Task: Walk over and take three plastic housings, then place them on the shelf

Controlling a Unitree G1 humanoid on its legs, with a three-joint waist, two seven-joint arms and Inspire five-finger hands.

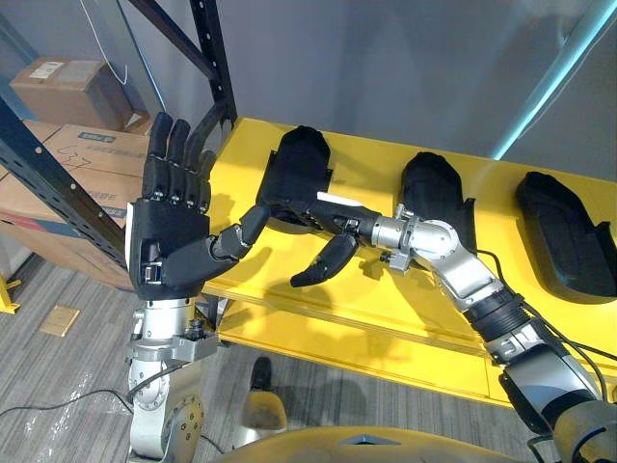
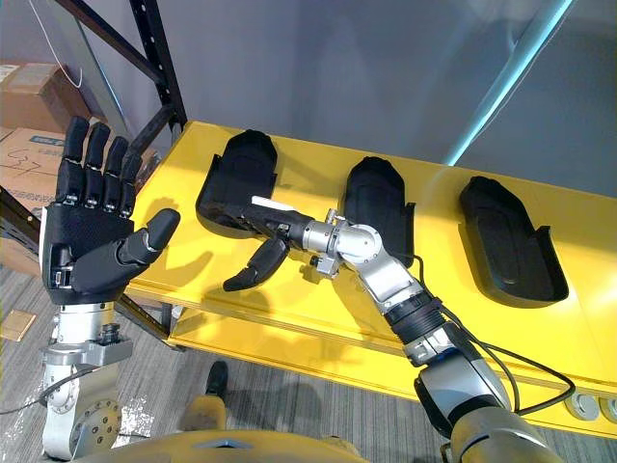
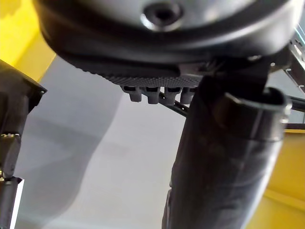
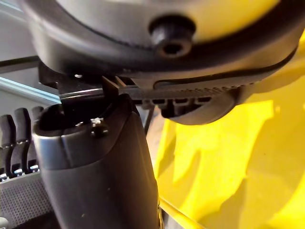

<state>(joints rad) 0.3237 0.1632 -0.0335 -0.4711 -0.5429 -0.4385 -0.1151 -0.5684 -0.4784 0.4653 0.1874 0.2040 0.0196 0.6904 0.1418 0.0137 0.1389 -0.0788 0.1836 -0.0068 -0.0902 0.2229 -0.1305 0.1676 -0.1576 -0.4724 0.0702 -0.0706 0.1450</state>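
As three plastic housings [image 1: 434, 198] lie on the yellow shelf [image 1: 386, 299], placing looks done; right hand [image 1: 333, 224] open at the leftmost housing [image 1: 299, 159], left hand [image 1: 169, 241] open, empty.

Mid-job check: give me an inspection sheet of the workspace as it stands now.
Surface: yellow shelf, bare between the parts.
Job's things: three black plastic housings lie in a row on it: left housing, middle housing, right housing, all apart from each other.
Clutter: a flat brown piece on the floor.
Hands: left robot hand is raised beside the shelf's left end, open, holding nothing; right robot hand reaches to the left housing's near edge, grip not readable.
Cables: a thin cord hangs above the boxes.
Surroundings: black rack, cardboard boxes, grey wall.
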